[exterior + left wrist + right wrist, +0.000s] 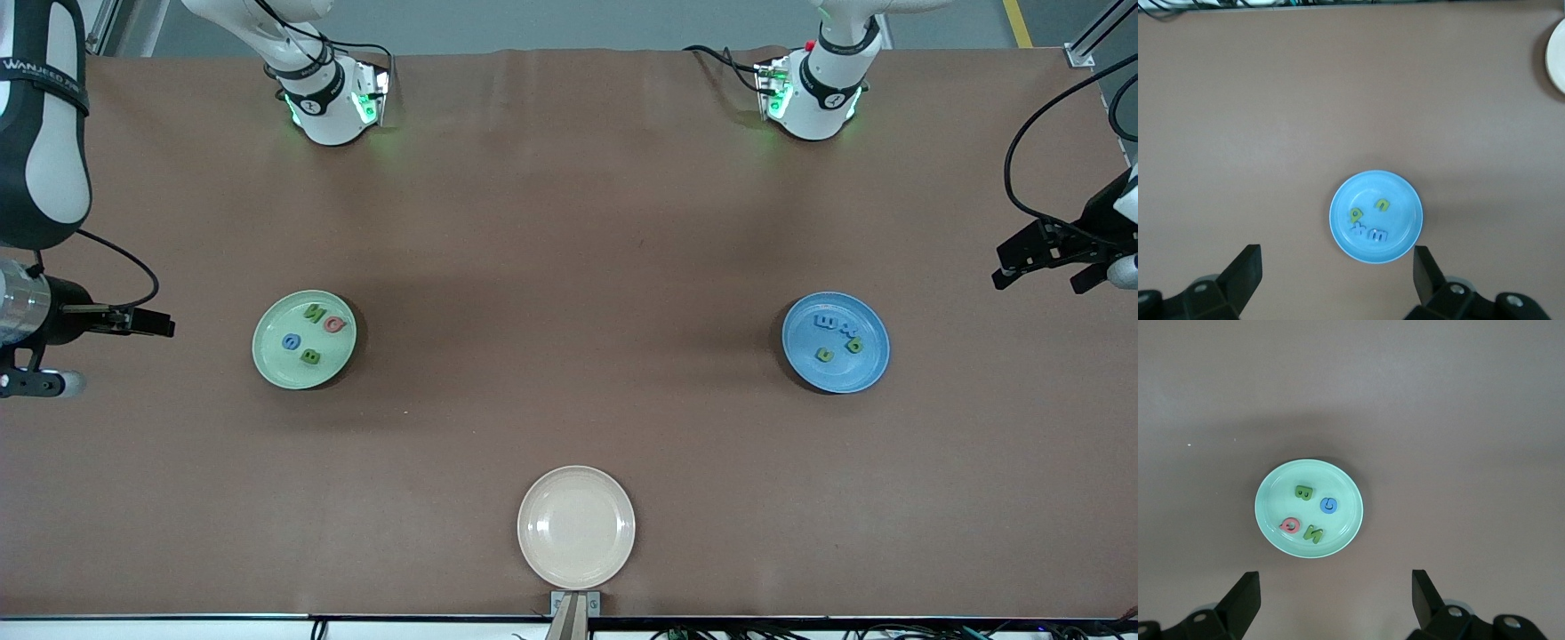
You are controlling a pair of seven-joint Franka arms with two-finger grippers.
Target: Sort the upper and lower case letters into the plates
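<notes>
— Where did the front camera sit?

— High up, across the brown table from the robots' bases, looking down over the whole top.

— And the wrist cameras?

— Each looked straight down from well above. The left one took in the blue plate past the left gripper; the right one showed the pale green plate past the right gripper.

— Any overlap?

— Both plates appeared in the front view too, blue and green. The cream plate showed at the left wrist view's edge.
</notes>
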